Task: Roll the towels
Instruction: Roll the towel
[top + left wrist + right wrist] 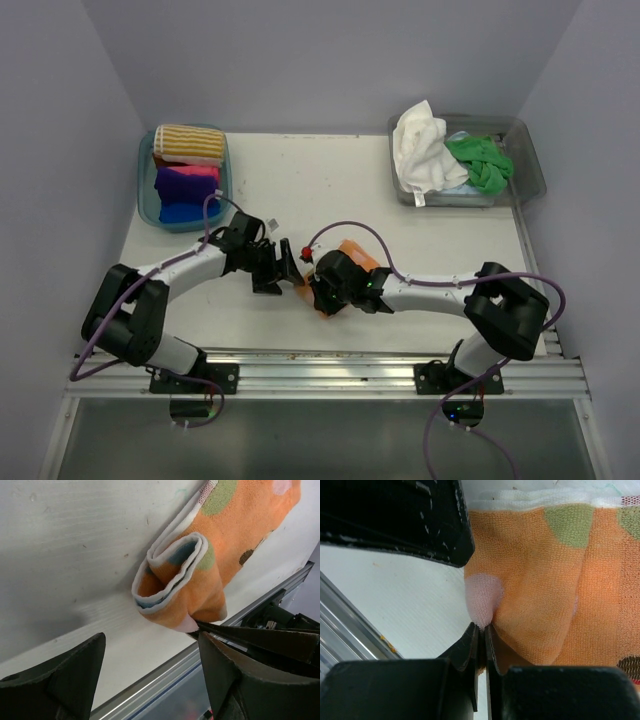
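An orange towel with coloured dots lies at the middle of the table, its near end folded into a loose roll. My right gripper is shut on the towel's near edge, pinching a pale pink fold between its jaws. The orange cloth spreads beyond the jaws. My left gripper is open and empty, its jaws wide apart just short of the roll, beside the right gripper. One left finger shows in the right wrist view.
A blue tub at the back left holds rolled towels: striped, purple-pink, blue. A clear tub at the back right holds a white towel and a green towel. A metal rail runs along the front edge.
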{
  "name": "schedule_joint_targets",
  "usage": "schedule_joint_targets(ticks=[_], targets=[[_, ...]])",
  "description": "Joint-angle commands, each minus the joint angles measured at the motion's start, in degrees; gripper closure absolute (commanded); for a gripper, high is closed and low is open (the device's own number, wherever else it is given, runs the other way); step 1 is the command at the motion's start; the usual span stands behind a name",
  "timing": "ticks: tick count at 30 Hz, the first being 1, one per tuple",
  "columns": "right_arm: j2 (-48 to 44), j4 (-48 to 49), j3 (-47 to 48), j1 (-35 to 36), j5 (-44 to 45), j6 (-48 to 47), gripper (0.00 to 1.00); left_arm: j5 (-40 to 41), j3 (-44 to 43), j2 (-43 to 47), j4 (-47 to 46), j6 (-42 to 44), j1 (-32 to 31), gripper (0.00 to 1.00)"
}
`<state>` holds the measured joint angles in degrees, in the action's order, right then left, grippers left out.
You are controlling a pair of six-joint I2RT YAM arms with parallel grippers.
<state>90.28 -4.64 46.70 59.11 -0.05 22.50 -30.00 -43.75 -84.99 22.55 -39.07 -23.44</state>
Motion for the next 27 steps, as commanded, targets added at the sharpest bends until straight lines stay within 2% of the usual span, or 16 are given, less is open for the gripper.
schedule_joint_targets(ticks=[1, 8, 11, 14, 15, 17, 18, 20, 21, 23, 24, 25, 27], targets=[[-1.51, 2.27, 0.41, -0.40, -1.70, 0.79, 1.00, 1.96, 2.09, 2.81, -8.74, -8.12, -1.43, 0.22], [-2.39, 3.24, -0.38, -0.49, -2.14, 1.40, 1.00, 9.77, 4.02, 1.15, -13.66, -14.71, -5.21, 0.28], [-3.09, 3.33, -0.99, -0.58, -2.06, 1.67, 1.00, 10.66, 3.67, -0.87, -14.81, -16.39, -6.18, 0.33], [-3.62, 3.33, -1.43, -0.66, -1.79, 1.84, 1.00, 12.50, 3.32, -2.81, -14.20, -17.35, -7.23, 0.41], [-3.62, 3.33, -1.61, -0.66, -1.70, 1.84, 1.00, 12.86, 3.67, -2.90, -14.54, -17.88, -7.32, 0.48], [-3.97, 3.50, -2.05, -0.66, -1.88, 2.11, 1.00, 12.95, 4.80, -3.16, -16.03, -19.46, -7.41, 0.58], [-4.06, 3.76, -2.14, -0.75, -1.97, 2.19, 1.00, 12.86, 4.81, -3.51, -16.04, -19.73, -7.41, 0.67], [-4.15, 3.68, -2.22, -0.66, -1.97, 2.11, 1.00, 11.99, 3.68, -5.09, -14.47, -19.55, -7.50, 0.76], [-4.06, 3.24, -2.05, -0.75, -1.71, 2.11, 1.00, 11.81, 3.15, -5.62, -13.59, -19.21, -7.50, 0.84], [-4.50, 2.71, -1.87, -0.66, -1.09, 1.93, 0.91, 11.19, 2.35, -6.59, -12.27, -19.11, -7.50, 0.92], [-5.11, 2.01, -1.79, -0.66, -0.65, 1.93, 0.85, 10.58, 2.44, -6.77, -12.09, -19.20, -7.50, 1.00], [-5.64, 1.57, -1.70, -0.58, -0.13, 1.67, 0.74, 10.40, 2.35, -6.68, -11.83, -19.38, -7.58, 1.00], [-7.82, 0.26, -1.52, 0.03, 2.77, 1.41, 0.65, 10.31, 2.61, -6.33, -11.03, -19.64, -7.58, 1.00]])
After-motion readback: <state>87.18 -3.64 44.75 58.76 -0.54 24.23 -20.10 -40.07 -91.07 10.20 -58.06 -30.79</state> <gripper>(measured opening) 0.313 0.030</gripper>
